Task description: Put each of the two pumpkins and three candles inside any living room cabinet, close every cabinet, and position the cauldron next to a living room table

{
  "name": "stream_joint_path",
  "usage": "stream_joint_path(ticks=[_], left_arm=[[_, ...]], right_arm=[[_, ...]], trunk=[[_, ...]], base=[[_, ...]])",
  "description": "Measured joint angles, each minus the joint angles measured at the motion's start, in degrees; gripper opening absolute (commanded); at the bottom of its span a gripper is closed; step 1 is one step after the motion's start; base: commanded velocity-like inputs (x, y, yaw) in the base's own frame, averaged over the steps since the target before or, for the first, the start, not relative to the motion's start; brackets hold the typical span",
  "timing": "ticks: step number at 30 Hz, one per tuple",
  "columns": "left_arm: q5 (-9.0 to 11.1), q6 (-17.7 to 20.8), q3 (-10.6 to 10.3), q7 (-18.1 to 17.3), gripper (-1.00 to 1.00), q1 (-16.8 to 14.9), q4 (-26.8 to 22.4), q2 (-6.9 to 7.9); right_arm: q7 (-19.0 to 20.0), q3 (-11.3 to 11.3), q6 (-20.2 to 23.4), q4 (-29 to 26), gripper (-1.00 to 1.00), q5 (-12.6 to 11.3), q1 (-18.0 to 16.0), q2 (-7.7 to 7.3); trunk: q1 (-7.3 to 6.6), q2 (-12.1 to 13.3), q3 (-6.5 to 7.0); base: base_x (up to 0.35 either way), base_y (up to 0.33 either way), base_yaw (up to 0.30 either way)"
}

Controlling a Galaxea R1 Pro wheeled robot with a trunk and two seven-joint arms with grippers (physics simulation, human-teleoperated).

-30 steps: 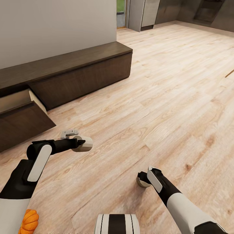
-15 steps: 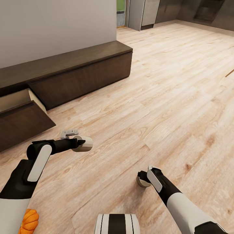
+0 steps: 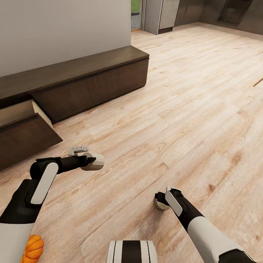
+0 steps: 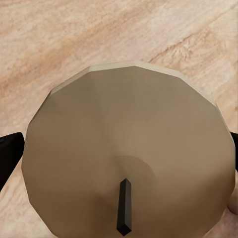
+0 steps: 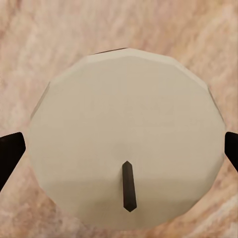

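Each tool is clamped on a candle.

No readable text, labels, brands, nos. or signs anywhere in head or wrist views – none seen on the cabinet, the candle ends or the arm shells
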Motion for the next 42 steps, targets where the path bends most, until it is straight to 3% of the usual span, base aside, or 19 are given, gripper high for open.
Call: stream_joint_path(ticks=[28, 42], left_arm=[[0.0, 0.0, 0.0, 0.0, -1.00, 0.0, 0.0, 0.00], [0.0, 0.0, -0.1, 0.0, -1.00, 0.0, 0.0, 0.00]], right_arm=[[0.0, 0.1, 0.0, 0.0, -1.00, 0.0, 0.0, 0.00], [-0.1, 0.0, -0.1, 1.9, -1.00, -0.2, 0.0, -0.01]], trunk=[[0.00, 0.0, 0.00], [-0.35, 0.2, 3.09]], base=[[0.000, 0.000, 0.000], [0.000, 0.000, 0.000]])
